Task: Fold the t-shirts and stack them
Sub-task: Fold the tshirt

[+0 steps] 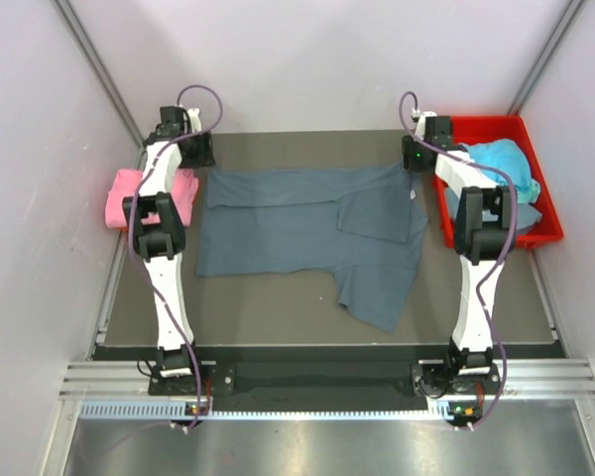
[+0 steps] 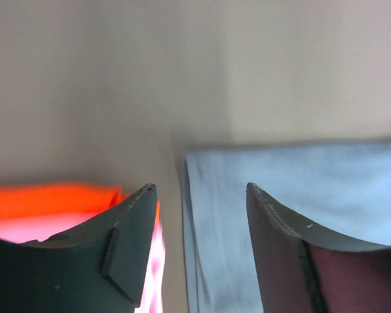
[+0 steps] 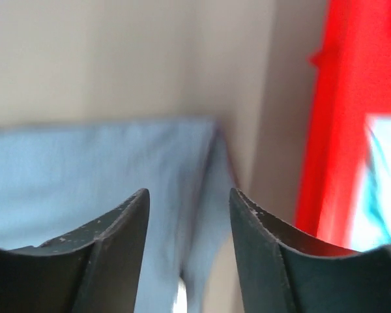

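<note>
A slate blue-grey t-shirt (image 1: 307, 233) lies on the table with its top part folded down and one sleeve hanging toward the near edge. My left gripper (image 1: 193, 149) hovers over its far left corner, and my right gripper (image 1: 416, 154) over its far right corner. In the left wrist view the gripper (image 2: 201, 189) is open, with the shirt's edge (image 2: 293, 189) below and nothing between the fingers. The right gripper (image 3: 189, 192) is open too, above the shirt's corner (image 3: 85, 176). A folded pink t-shirt (image 1: 144, 196) sits at the left edge. A turquoise t-shirt (image 1: 501, 164) lies in the bin.
The red plastic bin (image 1: 486, 123) stands at the far right of the table, close to the right arm, and shows as a red wall (image 3: 352, 117) in the right wrist view. White walls enclose the table on three sides.
</note>
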